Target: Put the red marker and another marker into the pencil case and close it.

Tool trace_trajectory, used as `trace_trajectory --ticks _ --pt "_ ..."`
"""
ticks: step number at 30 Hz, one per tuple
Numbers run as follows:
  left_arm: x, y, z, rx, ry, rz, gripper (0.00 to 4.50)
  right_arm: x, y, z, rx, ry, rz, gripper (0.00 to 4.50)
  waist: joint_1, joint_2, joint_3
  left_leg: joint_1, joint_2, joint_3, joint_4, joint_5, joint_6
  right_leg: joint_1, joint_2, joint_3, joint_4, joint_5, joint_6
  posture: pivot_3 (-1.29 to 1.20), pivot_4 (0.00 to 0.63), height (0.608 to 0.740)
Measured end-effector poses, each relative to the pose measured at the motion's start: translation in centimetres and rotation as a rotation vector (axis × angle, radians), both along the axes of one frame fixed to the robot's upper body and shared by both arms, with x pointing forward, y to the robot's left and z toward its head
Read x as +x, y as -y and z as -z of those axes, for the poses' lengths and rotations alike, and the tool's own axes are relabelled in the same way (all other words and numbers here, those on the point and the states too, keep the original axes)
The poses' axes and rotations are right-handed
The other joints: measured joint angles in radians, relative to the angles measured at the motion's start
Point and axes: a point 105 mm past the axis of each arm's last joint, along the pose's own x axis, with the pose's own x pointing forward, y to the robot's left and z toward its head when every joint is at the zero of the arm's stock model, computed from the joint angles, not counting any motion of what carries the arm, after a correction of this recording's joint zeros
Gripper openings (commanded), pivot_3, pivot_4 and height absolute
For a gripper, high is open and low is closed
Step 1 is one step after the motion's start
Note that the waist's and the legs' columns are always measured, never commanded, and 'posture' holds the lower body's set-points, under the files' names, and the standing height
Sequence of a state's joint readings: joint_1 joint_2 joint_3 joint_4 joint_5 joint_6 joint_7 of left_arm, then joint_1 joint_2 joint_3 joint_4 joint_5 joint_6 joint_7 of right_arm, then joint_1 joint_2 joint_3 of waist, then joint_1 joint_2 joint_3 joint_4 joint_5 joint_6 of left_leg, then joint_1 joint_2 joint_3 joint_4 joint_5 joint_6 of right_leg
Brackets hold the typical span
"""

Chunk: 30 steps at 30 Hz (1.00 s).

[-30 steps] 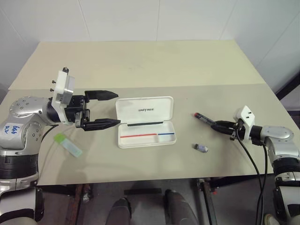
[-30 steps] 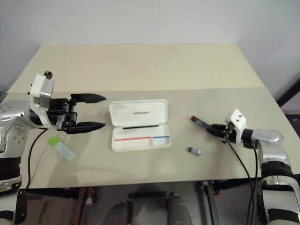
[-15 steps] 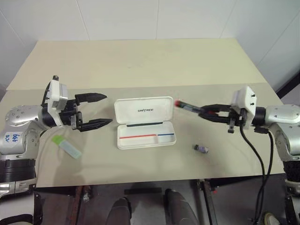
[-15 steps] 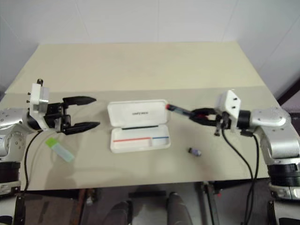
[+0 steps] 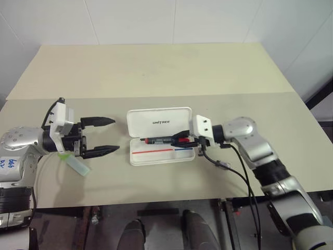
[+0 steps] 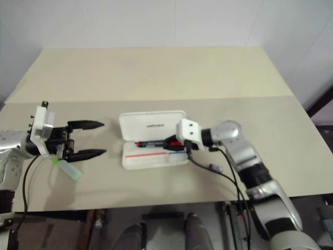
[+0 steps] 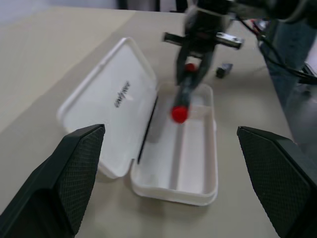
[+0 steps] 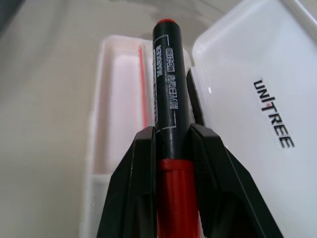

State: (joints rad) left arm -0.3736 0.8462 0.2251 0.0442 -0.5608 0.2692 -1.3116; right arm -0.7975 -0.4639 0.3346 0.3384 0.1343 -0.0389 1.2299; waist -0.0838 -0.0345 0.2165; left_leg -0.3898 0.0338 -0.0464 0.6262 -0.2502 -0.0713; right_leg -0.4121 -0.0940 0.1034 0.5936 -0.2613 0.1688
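Now, item by item.

Right gripper: clamped on the red marker, fingers pinching the barrel where black meets red. Half a second back this gripper hangs right of centre in the head views, the marker pointing at the case from outside it; a second back it sits far right, near the table edge. It has swept across and now holds the marker lengthwise over the tray, just below the hinge line at centre frame. The right wrist view shows the barrel lying along the tray's length, red-tipped end leading.

Pencil case: open, lid folded back toward the upper middle of the frame, "UNITREE" print up, red and blue lines visible in the tray. Position unchanged.

Left gripper: jaws wide apart, empty, at left of frame pointing toward the case. It has drifted slightly lower and leftward over the second.

Another marker: the pale green highlighter lies on the table at lower left, just below the left gripper, untouched.

Small dark object: on the table right of the case, beneath the right arm's cable.

Judgement: first marker is carried to the drop point but not yet released; whether it touches the tray floor cannot be told. Highlighter and lid closing remain.
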Motion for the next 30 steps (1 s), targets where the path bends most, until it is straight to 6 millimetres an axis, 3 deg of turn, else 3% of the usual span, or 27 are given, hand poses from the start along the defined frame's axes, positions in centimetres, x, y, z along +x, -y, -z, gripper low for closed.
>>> trace_trajectory --ticks 8,13,19,25,30 --pt "-0.3 0.5 0.4 0.007 -0.002 0.004 4.50 0.9 -0.6 1.4 -0.048 -0.004 -0.049 0.60 0.000 0.000 0.000 0.000 0.000 0.000 -0.002 0.000 0.000 -0.001 0.000 0.000 0.003 -0.001 0.000 0.00 0.150 0.740" --pt "-0.4 0.9 0.3 0.007 0.006 0.000 4.50 0.9 -0.6 2.0 -0.059 -0.012 -0.059 2.35 0.000 0.000 0.000 0.000 0.000 0.000 -0.001 0.000 0.000 -0.001 0.000 0.000 0.002 -0.001 0.000 0.00 0.150 0.740" --pt "-0.3 1.1 0.3 -0.005 0.005 -0.010 4.50 1.1 -0.9 0.5 0.001 0.002 -0.059 4.47 -0.002 0.000 0.000 0.001 0.000 0.000 0.001 0.000 0.000 -0.001 0.000 0.000 0.005 -0.001 0.000 0.00 0.150 0.740" --pt "-0.2 1.2 0.1 -0.005 0.009 -0.020 4.50 -1.3 -2.0 -5.3 0.162 0.026 -0.142 4.47 0.001 0.000 0.000 0.001 0.000 -0.001 0.001 0.000 0.000 -0.001 0.000 0.000 0.006 -0.001 0.000 0.00 0.150 0.740" --pt "-0.6 1.1 0.1 -0.046 0.023 -0.093 4.50 -5.4 0.1 -7.4 0.230 -0.046 -0.185 4.47 0.013 0.000 0.000 -0.001 0.000 -0.002 0.001 -0.002 0.000 -0.001 0.000 -0.001 0.007 -0.003 0.000 0.00 0.150 0.740"
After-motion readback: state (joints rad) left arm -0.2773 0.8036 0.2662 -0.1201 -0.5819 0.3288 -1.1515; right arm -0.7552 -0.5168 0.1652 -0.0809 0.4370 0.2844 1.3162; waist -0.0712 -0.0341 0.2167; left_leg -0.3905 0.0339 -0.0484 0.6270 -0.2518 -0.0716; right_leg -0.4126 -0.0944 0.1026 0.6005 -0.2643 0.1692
